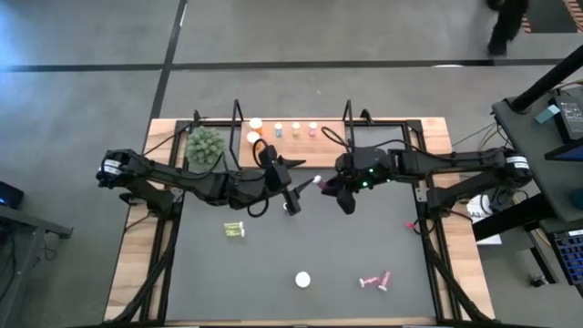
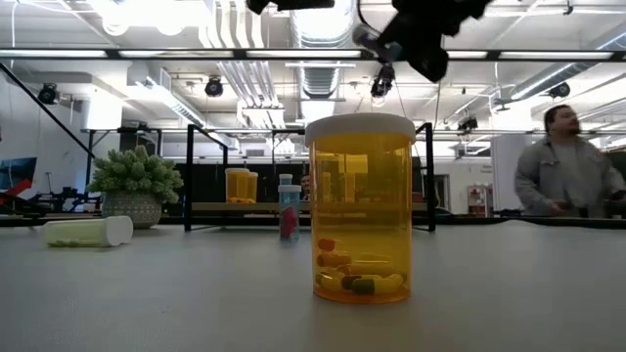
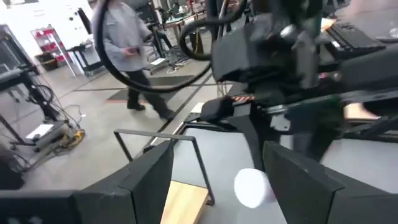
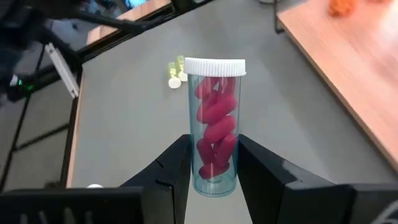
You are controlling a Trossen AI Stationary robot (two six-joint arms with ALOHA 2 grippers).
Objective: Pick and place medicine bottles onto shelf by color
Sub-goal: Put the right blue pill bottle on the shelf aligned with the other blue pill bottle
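The right gripper (image 4: 211, 168) is clamped on a clear, white-capped cylindrical bottle of pink pills (image 4: 214, 124), long axis extending beyond the fingertips, above mid-table with the light wooden shelf (image 1: 287, 141) just beyond; left gripper (image 1: 291, 202) stands apart.

A green spiky plant (image 1: 206, 146) in a pot sits at the table's back corner, on the left arm's side and just behind that arm's elbow; the low view shows it far off to one side. The dark mat (image 1: 301, 246) lies under both tools and covers most of the wooden table (image 1: 137, 264). A person (image 2: 567, 166) in a grey top stands in the room beyond the table, well away from the tools.
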